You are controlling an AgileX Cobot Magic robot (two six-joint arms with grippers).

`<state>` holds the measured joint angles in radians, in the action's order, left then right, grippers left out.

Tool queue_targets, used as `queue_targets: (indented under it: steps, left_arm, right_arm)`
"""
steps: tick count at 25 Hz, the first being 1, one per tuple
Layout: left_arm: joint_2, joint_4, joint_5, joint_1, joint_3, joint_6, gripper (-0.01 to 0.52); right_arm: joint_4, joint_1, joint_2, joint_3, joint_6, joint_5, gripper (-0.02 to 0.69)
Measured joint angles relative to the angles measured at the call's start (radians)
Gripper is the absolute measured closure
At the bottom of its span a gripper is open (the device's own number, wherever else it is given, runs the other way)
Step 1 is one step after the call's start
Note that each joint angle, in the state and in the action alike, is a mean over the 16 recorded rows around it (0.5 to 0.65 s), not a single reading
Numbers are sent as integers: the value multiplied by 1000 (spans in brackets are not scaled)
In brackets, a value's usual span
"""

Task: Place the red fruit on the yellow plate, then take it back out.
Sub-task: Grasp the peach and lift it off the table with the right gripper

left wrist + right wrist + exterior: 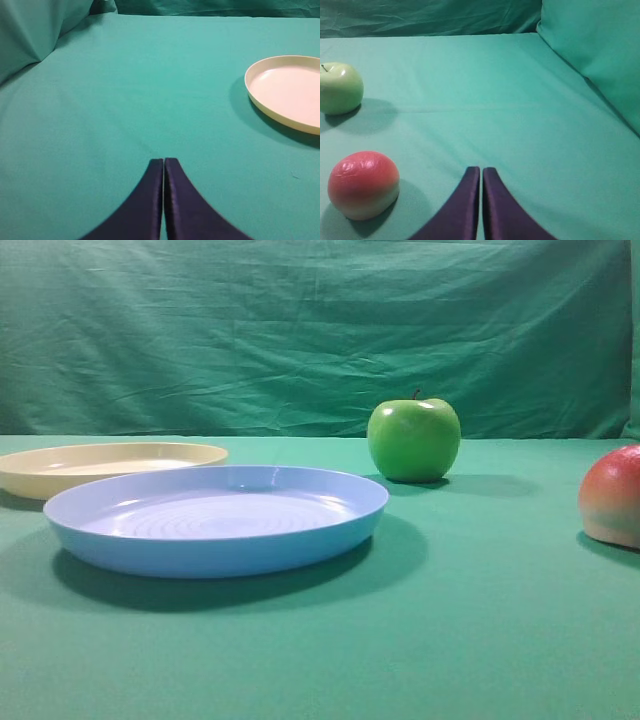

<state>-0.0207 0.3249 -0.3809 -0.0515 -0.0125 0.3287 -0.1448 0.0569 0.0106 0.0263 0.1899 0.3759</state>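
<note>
A green-draped bench (480, 620). The red fruit (612, 496) sits at its right edge, touching nothing, well apart from the yellow plate (105, 466) at the far left. A blue plate (215, 518) lies just in front of the yellow one; a green apple (413, 439) stands behind. Left fingers (163, 161) and right fingers (481, 170) are pressed together, holding nothing.

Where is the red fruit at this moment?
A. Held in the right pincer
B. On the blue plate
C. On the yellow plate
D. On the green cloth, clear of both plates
D: the red fruit sits on the cloth beside the shut, empty right pincer; the yellow plate is bare.
</note>
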Motion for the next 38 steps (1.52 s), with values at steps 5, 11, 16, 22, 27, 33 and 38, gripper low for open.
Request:
queue_targets:
  steps: [5, 11, 16, 22, 27, 33, 38]
  left_arm:
    - [0, 0, 0, 0, 0, 0, 514]
    - [0, 0, 0, 0, 0, 0, 514]
    - [0, 0, 0, 0, 0, 0, 514]
    - [0, 0, 0, 0, 0, 0, 514]
    - [0, 0, 0, 0, 0, 0, 514]
    - [0, 0, 0, 0, 0, 0, 514]
    - [0, 0, 0, 0, 0, 0, 514]
  right_arm:
    - [0, 0, 0, 0, 0, 0, 665]
    - [0, 0, 0, 0, 0, 0, 665]
    - [-2, 0, 0, 0, 0, -5, 665]
    - [-78, 0, 0, 0, -5, -59, 665]
    - [-180, 0, 0, -30, 6, -97, 665]
    - [-298, 0, -24, -148, 69, -47, 665]
    - [-328, -18, -92, -280, 139, 105, 665]
